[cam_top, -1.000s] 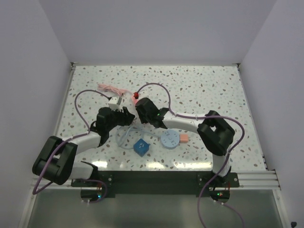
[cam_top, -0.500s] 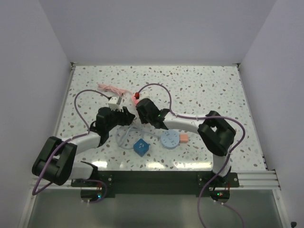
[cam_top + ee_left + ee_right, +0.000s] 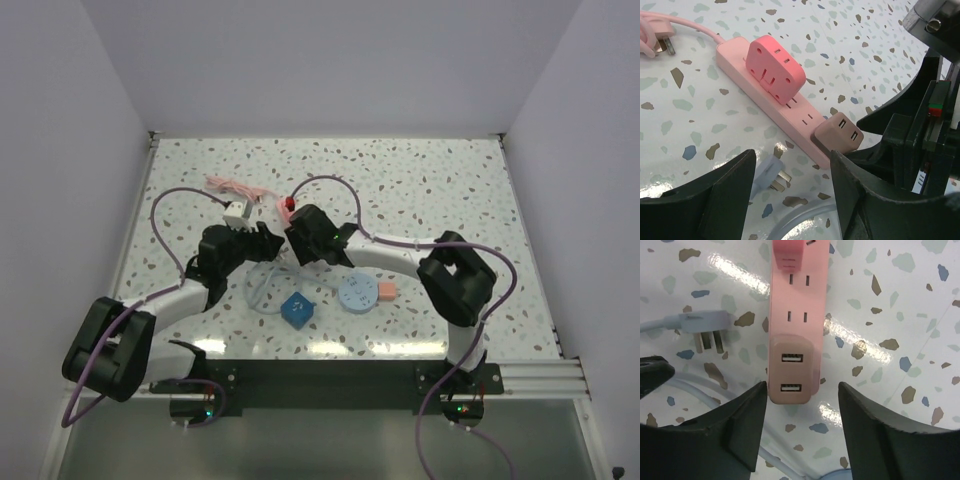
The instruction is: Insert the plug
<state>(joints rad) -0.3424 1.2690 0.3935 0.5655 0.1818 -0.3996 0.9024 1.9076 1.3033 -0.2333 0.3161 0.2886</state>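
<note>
Speckled, glossy terrazzo covers the table (image 3: 440,180). Nearest the arm bases lie a blue cube (image 3: 297,308), a pale blue disc (image 3: 356,294) and a small orange block (image 3: 385,291). Beyond them the two grippers meet at mid-table. The left gripper (image 3: 790,159) has its matt black fingers spread wide and grasps nothing. The plug (image 3: 771,175), flat and grey with two bare metal prongs, lies on the table between those fingers, just beside the strip (image 3: 799,116), unplugged. Its pale cable (image 3: 800,220) curls nearer. The right gripper (image 3: 801,390) is likewise spread and empty, straddling the strip's near end, where a rounded brownish USB block (image 3: 839,134) sits. Farther along the smooth pink strip come empty slot pairs, then a rounded pink adapter (image 3: 774,67) plugged in. A white block (image 3: 237,212) sits on the left arm.
</note>
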